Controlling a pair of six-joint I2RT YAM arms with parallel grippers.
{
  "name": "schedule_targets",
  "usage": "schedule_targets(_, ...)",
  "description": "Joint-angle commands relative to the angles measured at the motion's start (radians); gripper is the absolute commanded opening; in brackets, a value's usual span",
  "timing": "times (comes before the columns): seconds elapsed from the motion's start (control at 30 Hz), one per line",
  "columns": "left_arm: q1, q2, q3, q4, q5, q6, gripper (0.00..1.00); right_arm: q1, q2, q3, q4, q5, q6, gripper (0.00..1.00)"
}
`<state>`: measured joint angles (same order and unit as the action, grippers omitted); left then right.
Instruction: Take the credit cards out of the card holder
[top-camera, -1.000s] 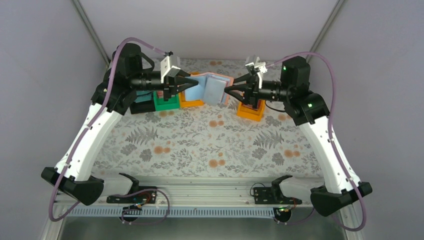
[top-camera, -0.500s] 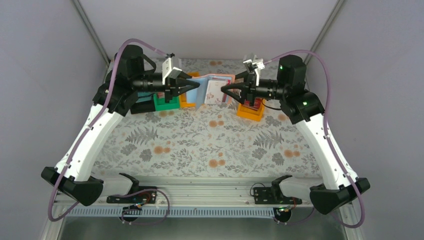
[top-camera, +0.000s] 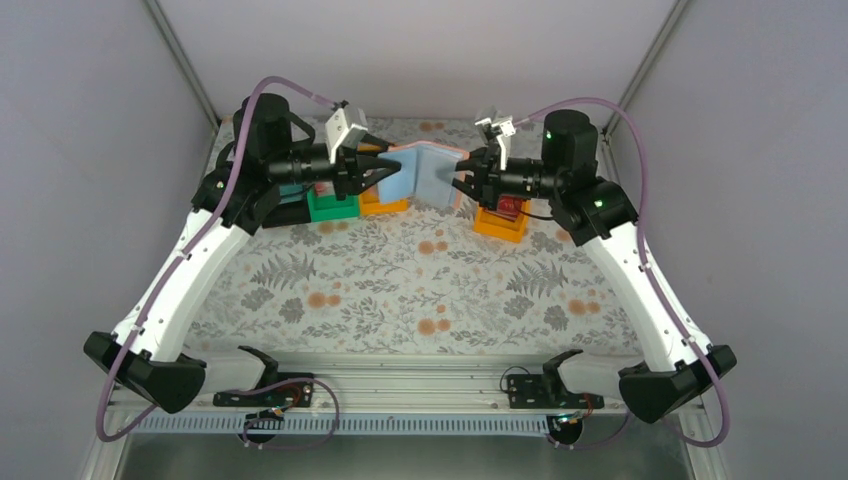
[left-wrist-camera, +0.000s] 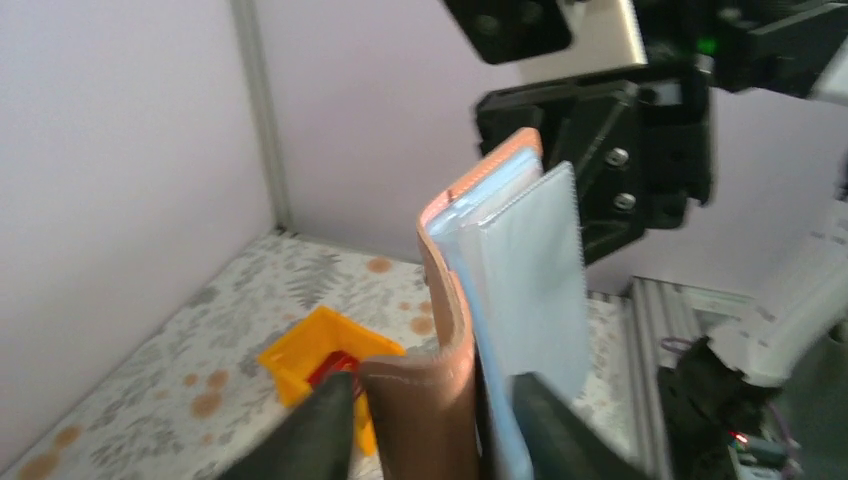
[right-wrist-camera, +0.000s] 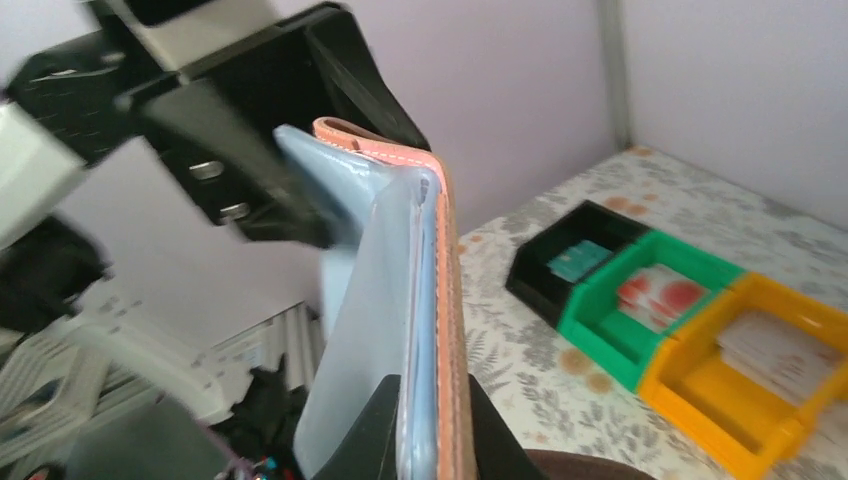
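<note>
Four plastic bins stand at the far side of the flowered table (top-camera: 400, 290). The black bin (right-wrist-camera: 530, 278) holds a teal-blue card (right-wrist-camera: 572, 262), and the green bin (right-wrist-camera: 600, 330) holds a whitish card with red spots (right-wrist-camera: 655, 290). The orange bin (right-wrist-camera: 700, 400) beside it holds whitish cards (right-wrist-camera: 775, 345), and a second orange bin (left-wrist-camera: 295, 360), apart on the right, holds a dark red card (left-wrist-camera: 335, 368). The brownish-pink folding card holder with pale blue-grey clear sleeves (top-camera: 430, 175) hangs in the air between the two orange bins, half open. The right gripper (right-wrist-camera: 430, 440) is closed on one edge of it. The left gripper (left-wrist-camera: 430, 390) has its fingers on both sides of the other edge, but they are opening. I cannot tell if the sleeves contain cards, and both wrist views cut off the holder's near end. Half a second before, the right jaws were spread around the holder's edge.
</note>
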<state>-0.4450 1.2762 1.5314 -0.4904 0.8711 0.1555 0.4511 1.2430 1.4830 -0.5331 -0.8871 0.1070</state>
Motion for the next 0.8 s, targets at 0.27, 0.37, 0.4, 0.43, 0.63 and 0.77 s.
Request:
schedule_targets(0.27,0.034,-0.014,-0.046,0.048,-0.295,-0.088,0.73,0.017,0.322,0.081,-0.467,0.980,0.319,0.04)
schedule_targets(0.37,0.032,-0.027,-0.081,0.069,-0.187,-0.113,0.67,0.044,0.301,0.065,-0.377,0.890,0.319,0.04)
schedule_targets(0.4,0.030,-0.029,-0.093,0.077,-0.161,-0.123,0.64,0.046,0.288,0.059,-0.335,0.834,0.308,0.04)
schedule_targets(0.43,0.029,-0.030,-0.103,0.083,-0.141,-0.134,0.61,0.049,0.277,0.054,-0.302,0.788,0.302,0.04)
schedule_targets(0.63,-0.008,-0.029,-0.162,0.119,-0.052,-0.180,0.50,0.068,0.307,0.102,-0.297,0.692,0.258,0.04)
schedule_targets(0.77,-0.020,-0.023,-0.208,0.144,-0.032,-0.239,0.40,0.072,0.227,0.044,-0.118,0.344,0.190,0.04)
